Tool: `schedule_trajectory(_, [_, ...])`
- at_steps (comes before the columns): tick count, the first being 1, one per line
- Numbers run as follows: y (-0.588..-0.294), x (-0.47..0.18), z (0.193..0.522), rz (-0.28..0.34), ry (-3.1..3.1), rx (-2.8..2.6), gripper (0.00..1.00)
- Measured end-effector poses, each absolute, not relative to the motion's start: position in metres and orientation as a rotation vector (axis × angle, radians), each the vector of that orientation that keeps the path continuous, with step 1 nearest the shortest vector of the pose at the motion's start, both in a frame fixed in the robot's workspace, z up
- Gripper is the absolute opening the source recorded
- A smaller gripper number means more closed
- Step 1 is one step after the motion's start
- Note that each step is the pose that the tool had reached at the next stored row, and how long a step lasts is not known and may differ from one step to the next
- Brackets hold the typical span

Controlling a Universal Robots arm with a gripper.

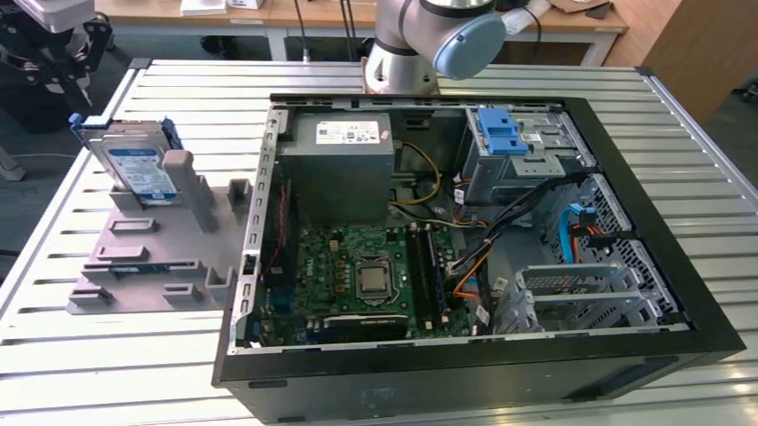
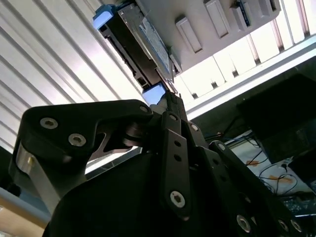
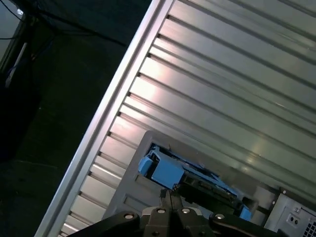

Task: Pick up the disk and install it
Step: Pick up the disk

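The disk [image 1: 133, 164] is a silver drive with a white-and-blue label and a blue carrier frame. It stands tilted on edge in a grey holder [image 1: 154, 257] at the exterior view's left. My black gripper [image 1: 74, 89] hangs just beyond the disk's far upper corner. In both wrist views the fingertips meet in a point, shut on nothing. In the second wrist view the gripper [image 2: 168, 101] sits close to the blue end of the disk [image 2: 143, 42]. The first wrist view has the gripper [image 3: 170, 193] just short of the disk's blue frame [image 3: 165, 170].
An open black computer case [image 1: 663, 231] lies on the slatted metal table [image 1: 119, 373], at the exterior view's right of the holder. Inside are a power supply [image 1: 343, 164], a green motherboard [image 1: 367, 275] and a drive bay with a blue latch [image 1: 503, 133]. The arm's base [image 1: 409, 53] stands behind the case.
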State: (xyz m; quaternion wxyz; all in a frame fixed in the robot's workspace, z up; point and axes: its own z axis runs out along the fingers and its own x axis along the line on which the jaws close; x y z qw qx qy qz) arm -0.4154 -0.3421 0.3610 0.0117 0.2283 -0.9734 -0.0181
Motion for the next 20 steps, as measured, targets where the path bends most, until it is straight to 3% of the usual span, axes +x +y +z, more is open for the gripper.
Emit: schedule_trajectory(20, [-0.3421,-0.4198,0.3582,-0.044,-2.993,0.936,0.11])
